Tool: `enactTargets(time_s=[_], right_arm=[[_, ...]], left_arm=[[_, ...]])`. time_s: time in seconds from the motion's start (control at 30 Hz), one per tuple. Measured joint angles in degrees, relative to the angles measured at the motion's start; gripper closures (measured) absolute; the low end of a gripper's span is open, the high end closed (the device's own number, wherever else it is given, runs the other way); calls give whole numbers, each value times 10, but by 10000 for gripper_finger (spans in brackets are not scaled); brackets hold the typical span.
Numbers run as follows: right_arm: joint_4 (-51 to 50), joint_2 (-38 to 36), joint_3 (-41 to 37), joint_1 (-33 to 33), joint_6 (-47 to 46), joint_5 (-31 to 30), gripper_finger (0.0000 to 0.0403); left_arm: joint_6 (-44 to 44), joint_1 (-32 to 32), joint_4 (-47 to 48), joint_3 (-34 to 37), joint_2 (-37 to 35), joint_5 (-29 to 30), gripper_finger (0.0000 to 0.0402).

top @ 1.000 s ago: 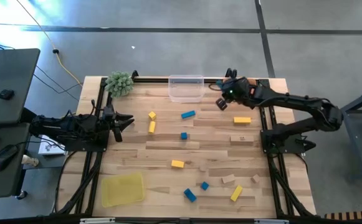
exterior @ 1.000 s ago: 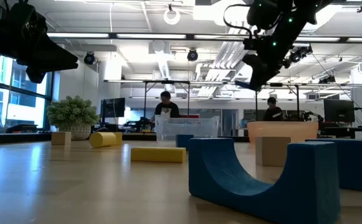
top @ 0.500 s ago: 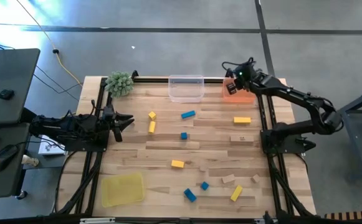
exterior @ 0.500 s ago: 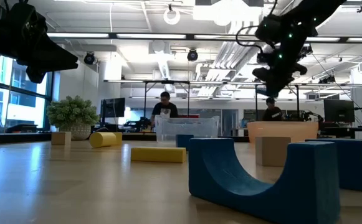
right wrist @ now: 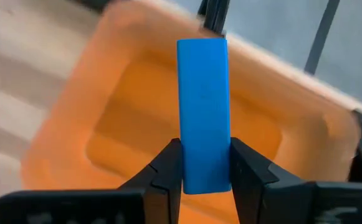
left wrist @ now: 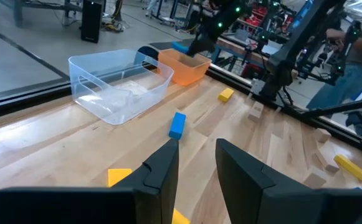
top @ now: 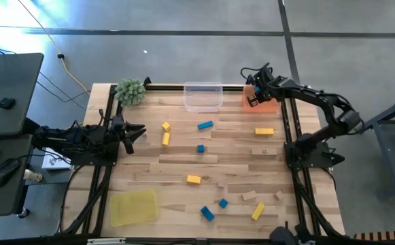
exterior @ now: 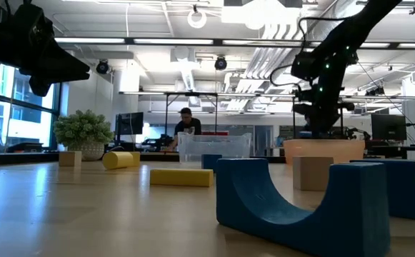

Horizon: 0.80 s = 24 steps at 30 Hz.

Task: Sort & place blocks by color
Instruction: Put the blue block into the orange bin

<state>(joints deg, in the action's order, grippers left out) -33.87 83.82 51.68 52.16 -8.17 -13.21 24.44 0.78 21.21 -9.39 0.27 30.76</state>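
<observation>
Right tool (right wrist: 204, 163), blue block (right wrist: 203, 106), over orange tray (right wrist: 100, 118)

No readable text, labels, brands, numbers or signs anywhere: none on blocks, trays, arms, table or room beyond.

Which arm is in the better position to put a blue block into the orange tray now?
The right. Its gripper already holds a blue block directly over the orange tray, while the left gripper waits at the table's far side.
</observation>
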Motion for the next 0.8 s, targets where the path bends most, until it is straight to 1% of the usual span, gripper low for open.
enactTargets(time_s=[0.17,0.3,0.5,0.8], right_arm=[[-32,27,0,0,18,6,321],[-37,37,0,0,16,6,321],[-57,61,0,7,-9,12,321],[-58,69,0,11,-9,14,320]], left_arm=[[35,0,1,0,0,1,307],[62,0,0,0,0,1,307],[113,0,-6,0,0,1,307],[119,0,-35,0,0,1,307]])
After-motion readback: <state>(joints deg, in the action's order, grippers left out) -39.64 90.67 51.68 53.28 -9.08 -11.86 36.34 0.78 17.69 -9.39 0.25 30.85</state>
